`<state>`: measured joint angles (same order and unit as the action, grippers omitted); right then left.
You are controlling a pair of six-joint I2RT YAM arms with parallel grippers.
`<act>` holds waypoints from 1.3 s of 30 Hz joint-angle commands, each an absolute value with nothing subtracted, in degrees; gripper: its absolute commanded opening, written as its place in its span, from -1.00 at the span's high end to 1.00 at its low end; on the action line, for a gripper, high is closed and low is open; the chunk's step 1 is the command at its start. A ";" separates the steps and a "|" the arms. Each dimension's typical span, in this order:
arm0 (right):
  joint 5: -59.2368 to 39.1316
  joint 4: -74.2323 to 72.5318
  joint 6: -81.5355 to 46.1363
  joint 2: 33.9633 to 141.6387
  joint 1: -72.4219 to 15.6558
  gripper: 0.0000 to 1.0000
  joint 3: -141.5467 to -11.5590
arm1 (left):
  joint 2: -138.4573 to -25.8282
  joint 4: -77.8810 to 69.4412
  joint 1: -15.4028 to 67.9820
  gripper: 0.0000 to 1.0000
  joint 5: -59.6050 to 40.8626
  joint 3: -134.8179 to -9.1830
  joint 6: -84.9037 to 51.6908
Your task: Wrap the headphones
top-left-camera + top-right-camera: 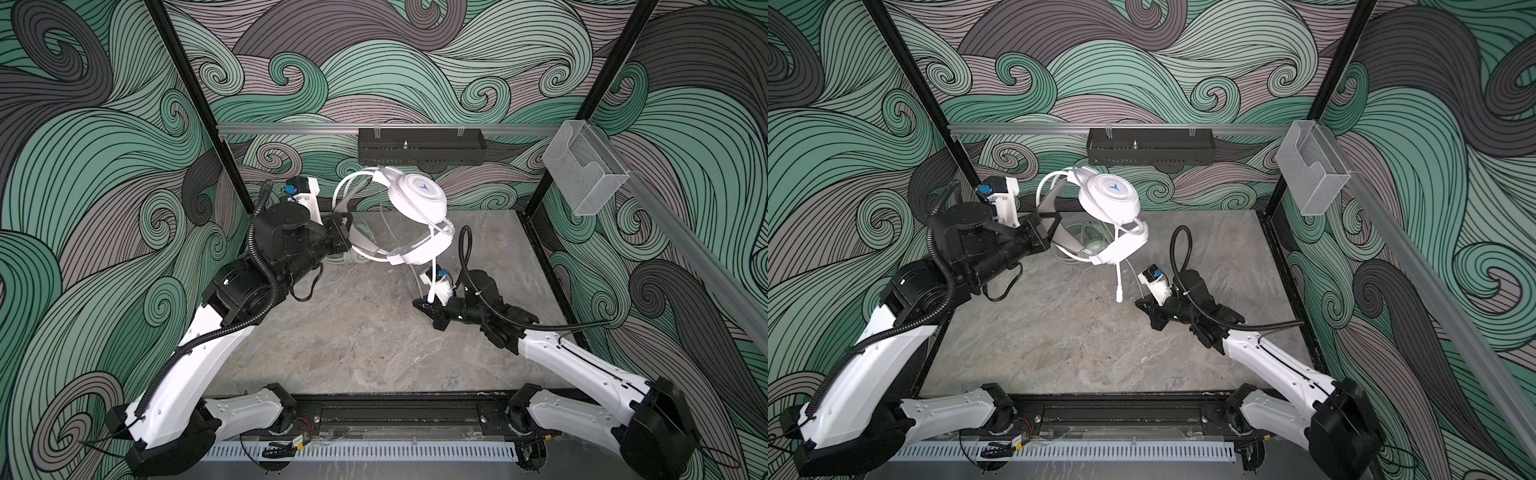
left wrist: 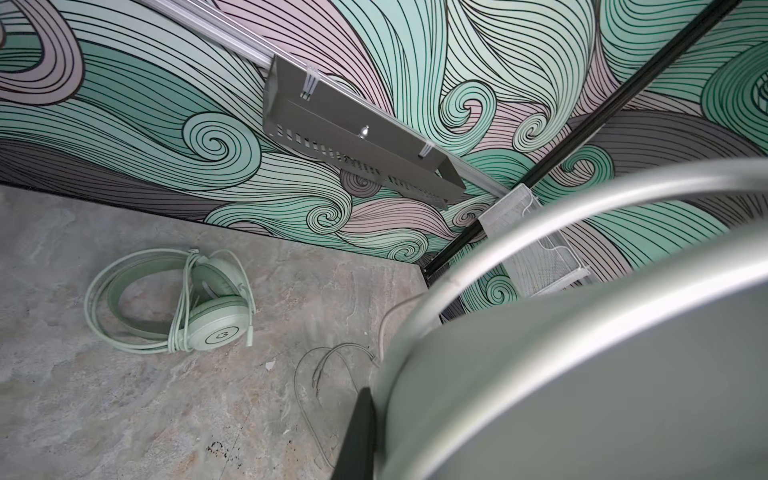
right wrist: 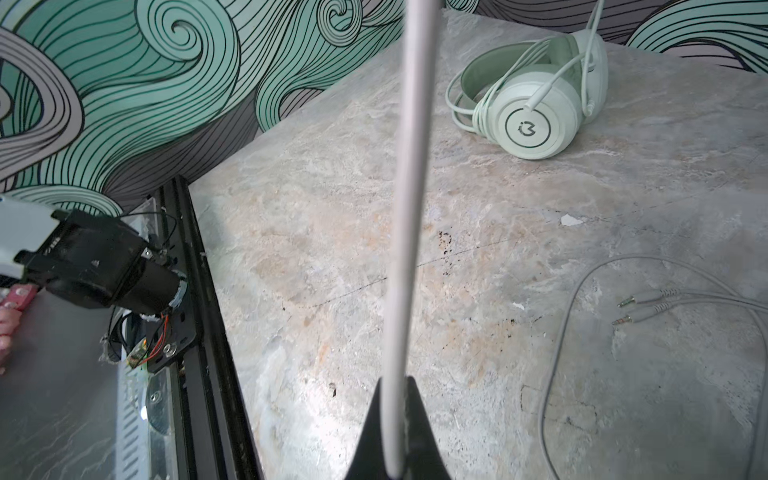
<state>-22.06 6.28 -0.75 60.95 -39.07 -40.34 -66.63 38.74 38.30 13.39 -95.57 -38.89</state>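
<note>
headphones: two sets, one looks done, one is in hand. the left gripper (image 1: 347, 232) is raised at back left, jaws clamped on the headband (image 2: 561, 199) of the white headset (image 1: 417, 195). that headset hangs in the air over the back of the table (image 1: 374, 353), arrow earcup up. below it the mint headset (image 2: 216, 328) lies on the table with its cable looped round band and cups, so it reads as wrapped. right of centre the right gripper (image 3: 397, 390) sits low, jaws pinched tight on the white cable (image 3: 409, 208), which runs up from the jaws toward the lifted headset. the rest of that cable lies loose on the table with the twin plugs (image 3: 648, 305) free. my read is about half done: mint finished, and i can't tell if white has any turns yet. winding the slack and setting it down remain. both top views show both arms and the lift, but the mint set is mostly hidden there. both wrist views show its wrap clearly. only the right wrist view shows the plugs and the pinch. in a top view the mic boom (image 1: 1119, 282) hangs apart from the right gripper, so the cable is what's held. the left wrist view shows just one black finger by the band.
</note>
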 commanded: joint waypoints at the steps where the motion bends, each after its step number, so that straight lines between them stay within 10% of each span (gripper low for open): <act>1: -16.50 14.68 1.81 57.34 -41.77 1.00 -39.80 | -67.80 33.31 37.53 1.00 17.35 -97.53 -43.32; 39: 9.44 43.37 17.87 56.51 -70.36 1.00 -68.67 | -71.69 31.55 33.93 1.00 36.59 -85.94 -27.44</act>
<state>6.57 40.45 15.94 56.42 -69.91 -66.06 -72.69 35.90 34.48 33.71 -85.27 -28.42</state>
